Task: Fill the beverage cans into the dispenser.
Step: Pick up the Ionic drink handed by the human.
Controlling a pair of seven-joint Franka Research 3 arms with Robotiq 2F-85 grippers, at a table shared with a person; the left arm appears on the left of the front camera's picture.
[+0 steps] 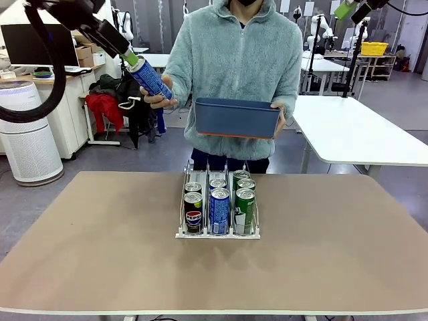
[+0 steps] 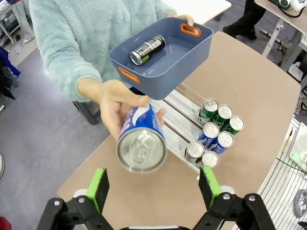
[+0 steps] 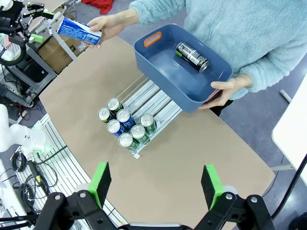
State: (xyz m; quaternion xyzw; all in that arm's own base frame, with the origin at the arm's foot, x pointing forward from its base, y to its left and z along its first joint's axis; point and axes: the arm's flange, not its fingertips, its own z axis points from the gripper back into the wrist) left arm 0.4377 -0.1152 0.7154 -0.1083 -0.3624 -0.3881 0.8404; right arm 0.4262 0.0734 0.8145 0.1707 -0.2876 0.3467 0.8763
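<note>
Far left: left gripper (image 2: 153,184) high, jaws spread wide. We see silver end of blue can (image 1: 150,79) at its tips, not pinched. Person's hand (image 1: 158,99) holds that can.
Centre: dispenser (image 1: 182,231) on bench (image 1: 80,254). We count seven racked cans (image 1: 219,210), upright: two black in left lane, two blue in middle, three green on right. Above dispenser, person's other hand (image 1: 277,116) holds blue bin (image 1: 237,118), black can (image 2: 147,49) lying inside.
Far right: right gripper (image 3: 156,187) high, jaws spread, empty.

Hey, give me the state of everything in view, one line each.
Left gripper: open, facing the blue can.
Right gripper: open, empty.
Blue can: held out in person's hand.
Bin: held up, one black can lying inside.
Dispenser: seven cans standing, rear free.
</note>
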